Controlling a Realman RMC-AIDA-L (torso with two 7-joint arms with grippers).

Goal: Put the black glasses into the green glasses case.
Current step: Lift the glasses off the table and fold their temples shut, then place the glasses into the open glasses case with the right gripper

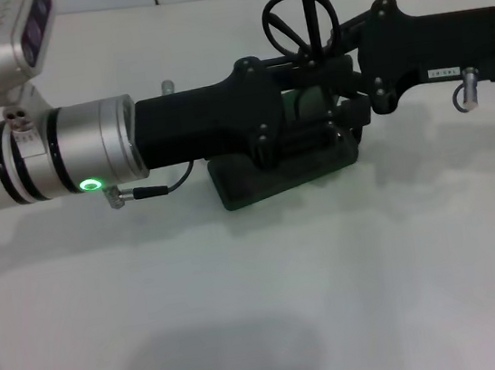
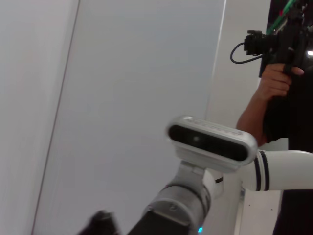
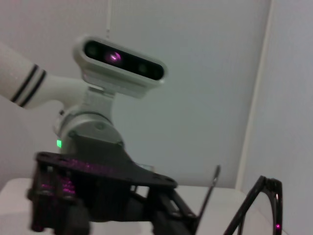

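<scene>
On the white table (image 1: 269,282), toward its far middle, lies the green glasses case (image 1: 269,175). It is mostly hidden under the two black grippers, and only its near edge and left corner show; whether its lid is open, I cannot tell.

From the left side comes the left gripper (image 1: 335,123), reaching over the case, with a green ring light on the silver wrist behind it. From the right side comes the right gripper (image 1: 332,64), and the two meet above the case, very close to each other. The black glasses (image 1: 299,21) stand upright just at the far side of this meeting place, above the case and not inside it. Their rounded frame rises over the grippers, and one thin temple arm crosses it.

The right gripper seems to have hold of the glasses at their lower part, but how far the fingers are parted I cannot tell. For the left gripper also the fingers are hidden. In the right wrist view the glasses (image 3: 261,205) show close at the edge, with the left gripper (image 3: 164,215) beside them.
</scene>
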